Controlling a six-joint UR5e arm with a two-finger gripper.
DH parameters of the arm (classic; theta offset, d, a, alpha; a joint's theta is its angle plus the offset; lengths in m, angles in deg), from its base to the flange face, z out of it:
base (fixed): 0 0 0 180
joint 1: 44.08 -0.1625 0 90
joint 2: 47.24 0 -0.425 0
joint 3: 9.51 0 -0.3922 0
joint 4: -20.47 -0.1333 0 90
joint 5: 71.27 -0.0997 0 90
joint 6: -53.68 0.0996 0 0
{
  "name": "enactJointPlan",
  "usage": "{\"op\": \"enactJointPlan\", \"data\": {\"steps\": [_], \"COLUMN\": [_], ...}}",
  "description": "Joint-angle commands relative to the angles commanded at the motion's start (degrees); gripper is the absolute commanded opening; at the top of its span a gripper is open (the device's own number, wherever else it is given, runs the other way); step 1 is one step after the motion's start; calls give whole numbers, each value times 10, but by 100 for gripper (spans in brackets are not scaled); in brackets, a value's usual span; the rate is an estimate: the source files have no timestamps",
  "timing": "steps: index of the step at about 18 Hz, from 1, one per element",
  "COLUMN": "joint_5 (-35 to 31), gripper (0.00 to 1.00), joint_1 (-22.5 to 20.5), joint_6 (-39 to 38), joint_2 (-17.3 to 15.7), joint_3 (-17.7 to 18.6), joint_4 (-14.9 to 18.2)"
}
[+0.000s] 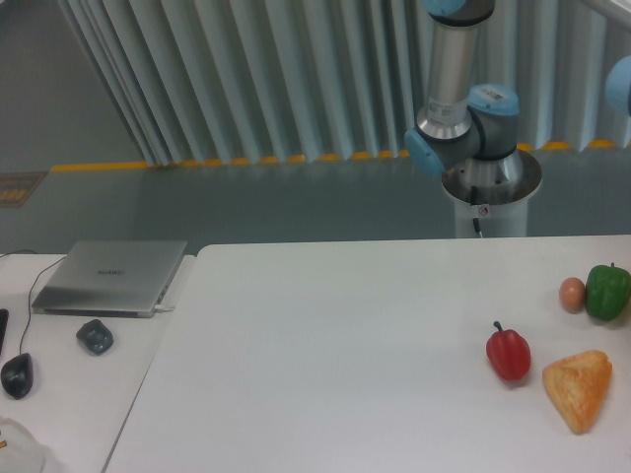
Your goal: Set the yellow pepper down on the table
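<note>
The yellow pepper is out of view. The large white table (325,365) fills the lower middle and right of the view. Behind its far edge stands the arm's base (490,187), with a grey link (452,69) rising out of the top of the frame. A blue joint (621,84) shows at the right edge. The gripper itself is outside the frame.
A red pepper (509,354), an orange-tan bread wedge (579,388), a green pepper (607,291) and a brown egg (572,294) lie at the table's right. On the narrower desk to the left are a closed laptop (111,277), a grey object (95,336) and a mouse (17,374).
</note>
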State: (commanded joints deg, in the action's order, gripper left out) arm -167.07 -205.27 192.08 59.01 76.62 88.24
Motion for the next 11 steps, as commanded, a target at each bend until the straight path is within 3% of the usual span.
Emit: {"op": "enactJointPlan", "data": {"steps": [6, 11], "joint_5": [2, 4], "gripper": [100, 100], "joint_1": [-39, -40], "joint_6": [200, 229], "joint_2": [57, 84], "joint_3": [-8, -9], "joint_4": [-60, -79]}}
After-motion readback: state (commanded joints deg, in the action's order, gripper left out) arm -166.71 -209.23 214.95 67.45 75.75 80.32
